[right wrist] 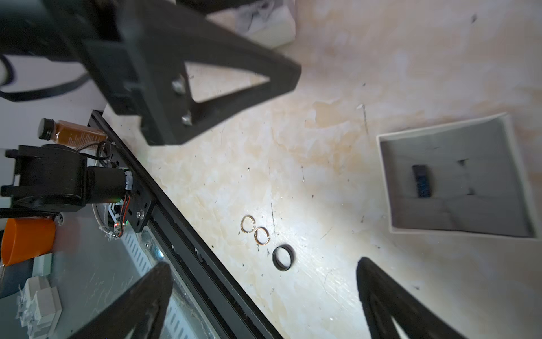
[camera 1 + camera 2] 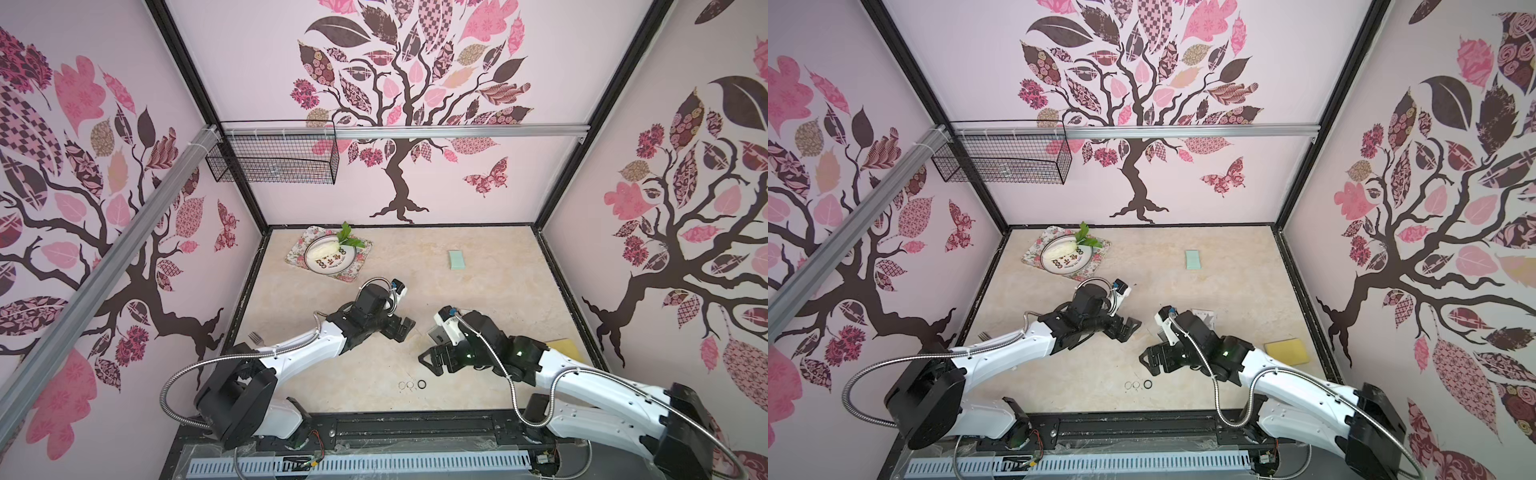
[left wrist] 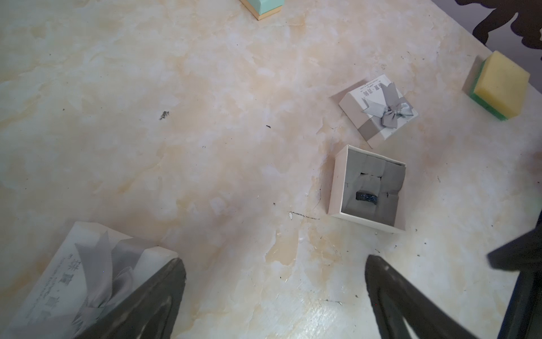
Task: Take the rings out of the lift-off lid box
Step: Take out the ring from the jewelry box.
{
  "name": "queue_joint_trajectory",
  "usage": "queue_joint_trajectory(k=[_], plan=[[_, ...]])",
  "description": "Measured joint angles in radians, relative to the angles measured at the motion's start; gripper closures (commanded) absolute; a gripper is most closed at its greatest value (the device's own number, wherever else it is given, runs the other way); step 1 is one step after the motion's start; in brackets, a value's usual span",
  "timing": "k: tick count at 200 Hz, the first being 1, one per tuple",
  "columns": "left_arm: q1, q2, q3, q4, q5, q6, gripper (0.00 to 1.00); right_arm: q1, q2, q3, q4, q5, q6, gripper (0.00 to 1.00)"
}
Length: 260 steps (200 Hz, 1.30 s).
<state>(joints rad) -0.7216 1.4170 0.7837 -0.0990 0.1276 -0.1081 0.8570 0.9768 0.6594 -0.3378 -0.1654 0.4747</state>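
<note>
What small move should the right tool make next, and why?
Probably shift the open, empty right tool over to the open box and lower it around the black ring seated in its grey foam. Three rings already lie out on the table, so this one seems next.

Pink tree-decal walls (image 2: 257, 83) ring a beige marble tabletop (image 2: 415, 257). Black wire basket (image 2: 274, 160) hangs at eleven o'clock, off an aluminium rail (image 2: 457, 132).

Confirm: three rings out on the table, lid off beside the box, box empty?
Not empty: the left wrist view shows a dark ring seated in the box's foam. The three rings on the table and the lid beside the box are right.
</note>
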Motion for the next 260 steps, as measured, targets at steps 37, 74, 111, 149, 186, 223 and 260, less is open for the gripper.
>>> queue_joint_trajectory(k=[37,74,111,149,186,223,260], plan=[[0.001,0.024,0.000,0.000,0.014,0.000,0.02,-0.101,0.077,0.084,-0.068,0.119,-0.100,0.33],[0.001,0.024,0.000,-0.002,0.016,0.000,0.02,-0.099,0.248,0.090,-0.069,0.187,-0.150,0.53],[0.002,0.024,0.000,-0.001,0.016,0.000,0.02,-0.100,0.321,0.089,-0.040,0.242,-0.158,0.59],[0.002,0.024,0.000,-0.001,0.017,0.000,0.02,-0.100,0.369,0.084,0.010,0.248,-0.162,0.64],[0.004,0.024,0.000,-0.001,0.020,0.000,0.02,-0.099,0.406,0.072,0.045,0.242,-0.161,0.67],[0.006,0.024,0.000,-0.001,0.029,0.000,0.02,-0.100,0.459,0.067,0.067,0.240,-0.161,0.70],[0.008,0.024,0.000,-0.001,0.035,0.000,0.02,-0.099,0.517,0.069,0.074,0.240,-0.161,0.77]])
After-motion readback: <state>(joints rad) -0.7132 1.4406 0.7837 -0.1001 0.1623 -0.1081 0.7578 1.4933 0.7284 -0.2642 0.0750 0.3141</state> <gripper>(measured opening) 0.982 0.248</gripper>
